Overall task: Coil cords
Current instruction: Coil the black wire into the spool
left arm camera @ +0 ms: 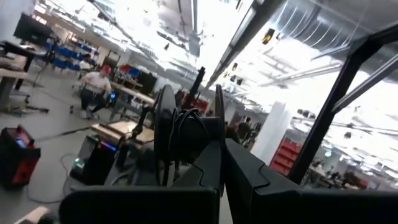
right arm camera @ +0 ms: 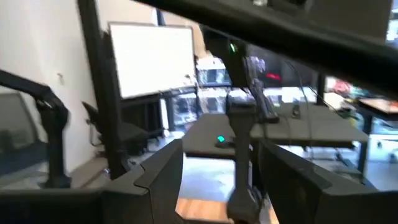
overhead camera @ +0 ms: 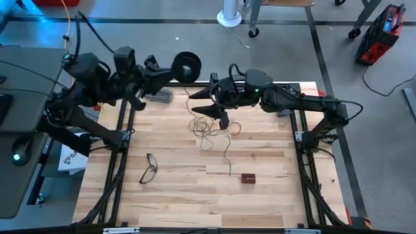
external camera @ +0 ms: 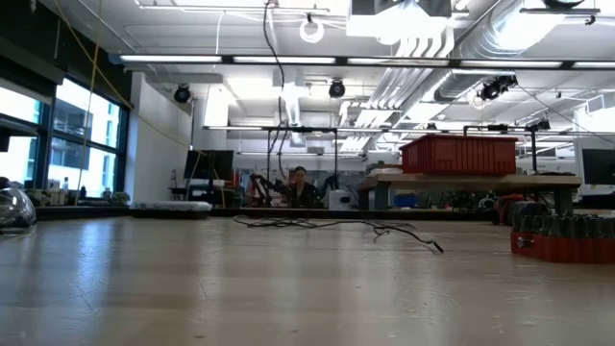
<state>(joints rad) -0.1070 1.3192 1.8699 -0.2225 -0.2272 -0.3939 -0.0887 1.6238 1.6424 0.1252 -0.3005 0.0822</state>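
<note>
Thin dark wire: lies in loose loops on the pale wooden slatted counter, toward the far edge, one strand trailing toward a small dark red block. Round black reel: clenched in the left hand, raised past the counter's far left edge; wire strands show wound on it in the left wrist view. Right hand: fingers spread, released, above the wire loops, pointing toward the left arm. Black-framed eyeglasses lie near the left side. Room: open workshop, red bin on a bench.
</note>
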